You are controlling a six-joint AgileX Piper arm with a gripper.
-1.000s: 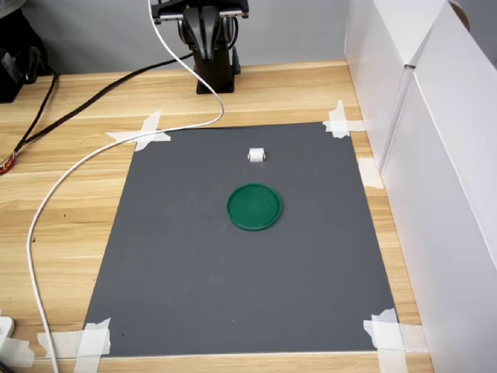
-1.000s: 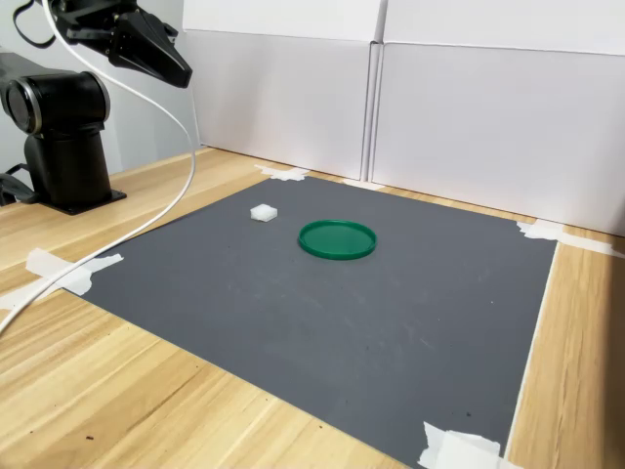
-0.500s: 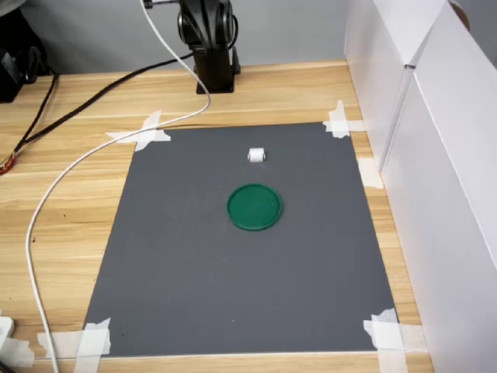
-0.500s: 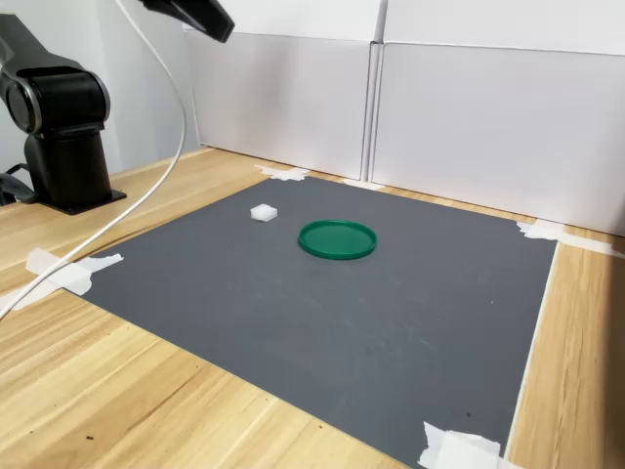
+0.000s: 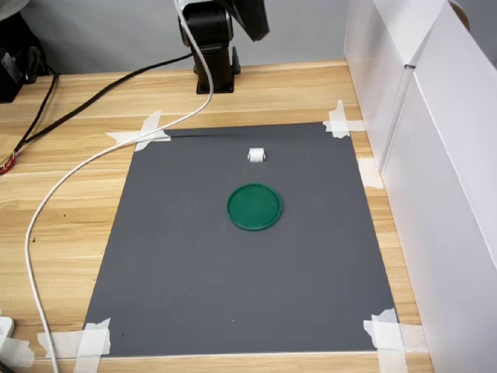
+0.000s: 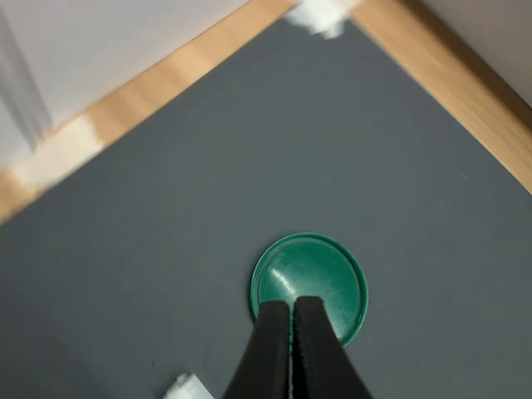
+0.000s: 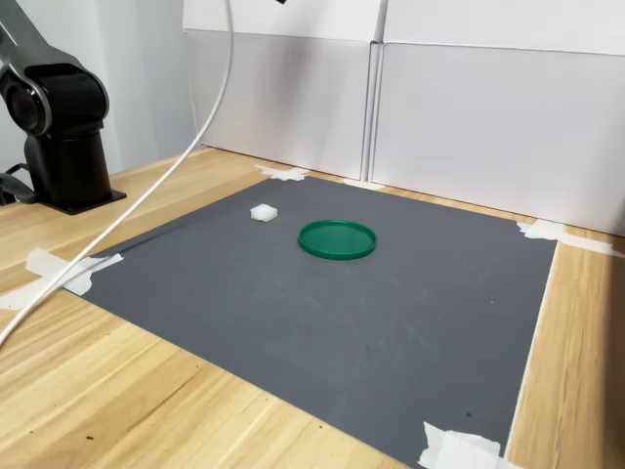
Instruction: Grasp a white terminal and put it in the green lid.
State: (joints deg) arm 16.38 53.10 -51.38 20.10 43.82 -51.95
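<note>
The white terminal [image 5: 257, 155] lies on the dark grey mat [image 5: 194, 264], a short way from the green lid [image 5: 255, 207] on the side towards the arm's base. Both also show in the second exterior view, the terminal [image 7: 263, 211] left of the lid [image 7: 337, 239]. My gripper [image 5: 258, 31] hangs high above the table near the base, cut off by the first exterior view's top. In the wrist view the gripper [image 6: 291, 301] is shut and empty, its fingers over the lid [image 6: 316, 264], and the terminal [image 6: 187, 387] sits at the frame's edge.
The arm's black base [image 7: 61, 137] stands on the wooden table beyond the mat. A white cable [image 5: 93, 159] and a black cable [image 5: 93, 97] trail over the wood. White panels [image 5: 435, 155] wall one side. White tape [image 5: 147, 132] holds the mat's corners.
The arm has lifted and swung out over the mat; the gripper left the second exterior view's top and now points down at the lid. Terminal and lid have not moved.
</note>
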